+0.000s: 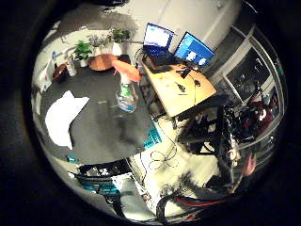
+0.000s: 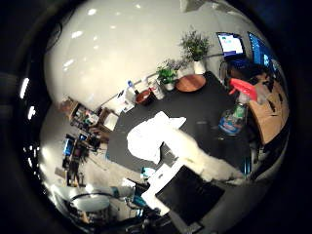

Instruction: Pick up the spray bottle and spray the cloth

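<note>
The spray bottle (image 1: pixel 127 95), clear greenish with a red-orange trigger head, stands upright on the dark rectangular table (image 1: pixel 103 132) near the edge beside the wooden desk. It also shows in the right thumb side palm view (image 2: pixel 237 110). A crumpled white cloth (image 2: pixel 151 136) lies on the table, away from the bottle. It also shows in the right little finger side palm view (image 1: pixel 62 118). My hand (image 2: pixel 200 161) is high above the table. A white finger reaches out straight over the table edge and holds nothing.
Potted plants (image 2: pixel 193 44), a brown dish (image 2: pixel 190 83) and small bottles (image 2: pixel 132 94) stand along the table's far edge. A wooden desk (image 1: pixel 183 94) with a laptop (image 1: pixel 158 40) stands beside the table. Shelves and clutter ring the floor.
</note>
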Available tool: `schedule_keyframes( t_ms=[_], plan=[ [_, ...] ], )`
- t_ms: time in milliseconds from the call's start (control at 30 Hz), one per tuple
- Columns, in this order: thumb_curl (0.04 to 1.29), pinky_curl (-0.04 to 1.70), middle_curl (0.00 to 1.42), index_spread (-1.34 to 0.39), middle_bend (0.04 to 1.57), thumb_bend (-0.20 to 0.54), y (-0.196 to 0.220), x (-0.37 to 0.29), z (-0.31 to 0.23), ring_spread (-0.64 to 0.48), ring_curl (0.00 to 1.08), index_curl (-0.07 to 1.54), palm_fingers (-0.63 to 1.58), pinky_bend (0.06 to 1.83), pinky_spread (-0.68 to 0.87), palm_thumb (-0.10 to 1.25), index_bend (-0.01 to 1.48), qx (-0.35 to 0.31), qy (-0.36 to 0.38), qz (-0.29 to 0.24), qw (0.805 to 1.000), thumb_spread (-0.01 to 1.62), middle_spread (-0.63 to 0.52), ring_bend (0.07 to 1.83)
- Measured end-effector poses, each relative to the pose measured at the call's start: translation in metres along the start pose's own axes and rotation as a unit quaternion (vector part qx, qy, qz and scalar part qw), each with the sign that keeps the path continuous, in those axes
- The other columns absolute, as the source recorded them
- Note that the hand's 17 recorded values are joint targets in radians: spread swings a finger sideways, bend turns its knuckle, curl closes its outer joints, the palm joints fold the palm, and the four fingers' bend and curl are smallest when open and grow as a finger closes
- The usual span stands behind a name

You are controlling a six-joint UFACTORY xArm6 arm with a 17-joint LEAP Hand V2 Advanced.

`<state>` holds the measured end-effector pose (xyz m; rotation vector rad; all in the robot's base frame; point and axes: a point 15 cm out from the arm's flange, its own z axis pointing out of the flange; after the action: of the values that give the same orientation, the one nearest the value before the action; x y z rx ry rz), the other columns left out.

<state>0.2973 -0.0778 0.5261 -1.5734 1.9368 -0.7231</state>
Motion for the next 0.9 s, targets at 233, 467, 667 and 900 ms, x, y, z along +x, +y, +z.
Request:
schedule_keyframes(
  t_ms=[233,467,667,900],
  plan=[
    [0.44,0.0,0.32,-0.3,0.23,-0.029,-0.014,0.041,0.001,0.24,0.08,0.31,0.32,1.13,0.54,0.5,0.18,0.041,0.004,0.051,0.998,1.0,0.04,0.57],
    [0.43,0.0,0.32,-0.29,0.22,-0.029,-0.013,0.079,0.031,0.25,0.11,0.31,0.31,1.13,0.55,0.49,0.18,0.073,-0.032,0.096,0.992,1.0,0.05,0.55],
    [0.42,0.0,0.32,-0.26,0.21,-0.033,0.004,0.124,0.082,0.26,0.12,0.31,0.3,1.14,0.55,0.46,0.17,0.069,-0.07,0.142,0.985,1.01,0.08,0.54],
    [0.41,0.0,0.33,-0.25,0.21,-0.03,0.034,0.153,0.145,0.27,0.13,0.3,0.29,1.15,0.55,0.42,0.17,0.028,-0.118,0.172,0.978,1.01,0.09,0.53]
  ],
)
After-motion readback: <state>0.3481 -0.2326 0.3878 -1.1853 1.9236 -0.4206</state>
